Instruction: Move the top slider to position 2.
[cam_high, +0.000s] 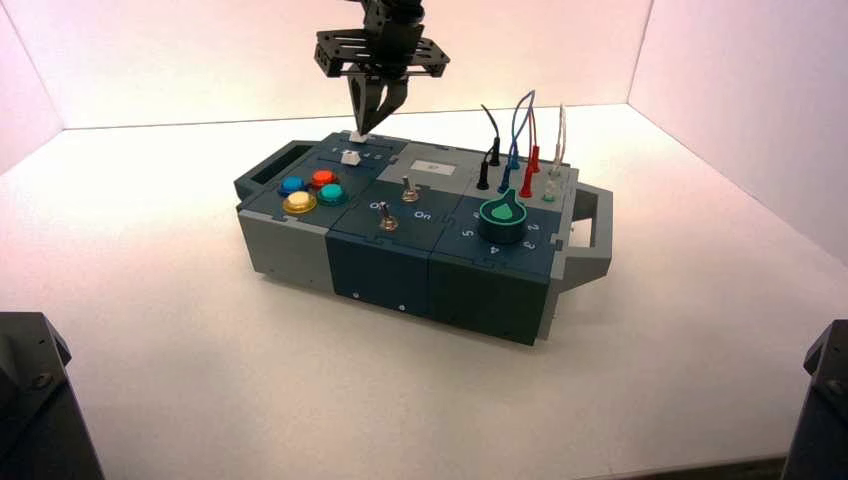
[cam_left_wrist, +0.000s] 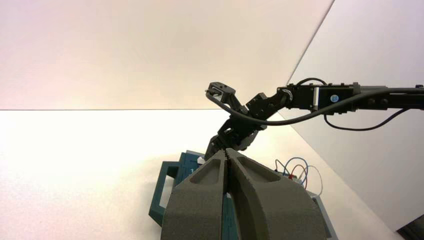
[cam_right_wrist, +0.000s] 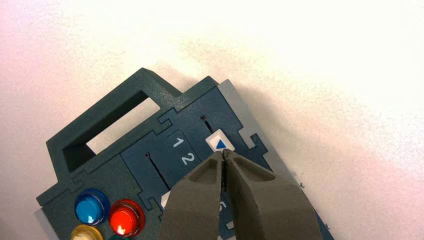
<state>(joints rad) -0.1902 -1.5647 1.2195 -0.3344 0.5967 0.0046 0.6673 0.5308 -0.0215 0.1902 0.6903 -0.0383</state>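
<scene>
The top slider (cam_right_wrist: 219, 142) is a small white knob with a blue triangle, sitting in a dark slotted track on the teal box's far left module, about level with the printed 2. My right gripper (cam_right_wrist: 223, 151) is shut with nothing in it, and its tips rest against the knob's edge. In the high view the right gripper (cam_high: 365, 128) comes down from behind onto the top slider (cam_high: 358, 136). The second white knob (cam_right_wrist: 164, 200) is partly hidden behind the fingers. My left gripper (cam_left_wrist: 227, 151) is shut and empty, parked well away from the box.
Blue (cam_high: 291, 185), red (cam_high: 323, 178), yellow (cam_high: 299, 202) and teal (cam_high: 331, 193) push buttons sit near the sliders. Two silver toggles (cam_high: 409, 189) stand mid-box. A green knob (cam_high: 503, 215) and plugged wires (cam_high: 515, 150) occupy the right side. Handles (cam_high: 590, 235) jut from both ends.
</scene>
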